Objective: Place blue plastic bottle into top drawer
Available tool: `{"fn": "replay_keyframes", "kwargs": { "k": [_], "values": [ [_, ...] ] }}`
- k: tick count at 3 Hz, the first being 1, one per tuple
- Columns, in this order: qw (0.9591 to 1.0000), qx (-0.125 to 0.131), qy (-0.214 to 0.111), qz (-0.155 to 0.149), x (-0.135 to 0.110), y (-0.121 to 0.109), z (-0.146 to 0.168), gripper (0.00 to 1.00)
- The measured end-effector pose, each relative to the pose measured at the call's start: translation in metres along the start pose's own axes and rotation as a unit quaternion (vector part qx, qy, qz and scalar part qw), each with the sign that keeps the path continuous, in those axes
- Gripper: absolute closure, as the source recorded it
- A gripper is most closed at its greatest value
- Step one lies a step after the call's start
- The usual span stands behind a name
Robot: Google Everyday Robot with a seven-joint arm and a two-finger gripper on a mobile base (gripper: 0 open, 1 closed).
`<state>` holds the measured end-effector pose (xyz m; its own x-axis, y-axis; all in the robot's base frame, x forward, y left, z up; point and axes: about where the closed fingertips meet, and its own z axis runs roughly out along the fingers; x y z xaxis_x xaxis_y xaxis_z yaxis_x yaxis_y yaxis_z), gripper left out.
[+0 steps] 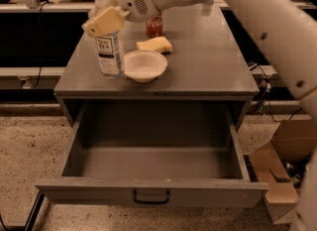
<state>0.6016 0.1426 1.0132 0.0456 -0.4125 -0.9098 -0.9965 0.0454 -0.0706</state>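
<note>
The blue plastic bottle (110,51), clear with a white cap and a white label, is upright at the front left of the grey cabinet top (208,66). I cannot tell whether its base touches the top. My gripper (105,19) reaches in from the upper right and is shut on the bottle's upper part. One tan finger (103,23) lies across the front, just below the cap. The top drawer (148,189) is pulled fully open below and holds nothing. Its dark pull handle (151,197) sits at the centre of the front panel.
A white bowl (144,65) sits right next to the bottle. A yellow sponge (154,44) and a red soda can (154,26) lie behind it. An open cardboard box (280,175) stands on the floor to the drawer's right. My arm fills the upper right.
</note>
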Motion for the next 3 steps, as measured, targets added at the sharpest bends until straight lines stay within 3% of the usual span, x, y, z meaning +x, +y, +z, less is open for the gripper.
{"fn": "replay_keyframes", "kwargs": {
  "k": [1, 2, 3],
  "values": [
    [0.9940, -0.056, 0.074, -0.058, 0.026, 0.070, -0.021, 1.00],
    [0.9892, -0.077, 0.101, -0.072, 0.037, 0.086, -0.022, 1.00],
    [0.9945, -0.074, 0.060, -0.042, 0.049, 0.082, -0.012, 1.00]
  ]
}}
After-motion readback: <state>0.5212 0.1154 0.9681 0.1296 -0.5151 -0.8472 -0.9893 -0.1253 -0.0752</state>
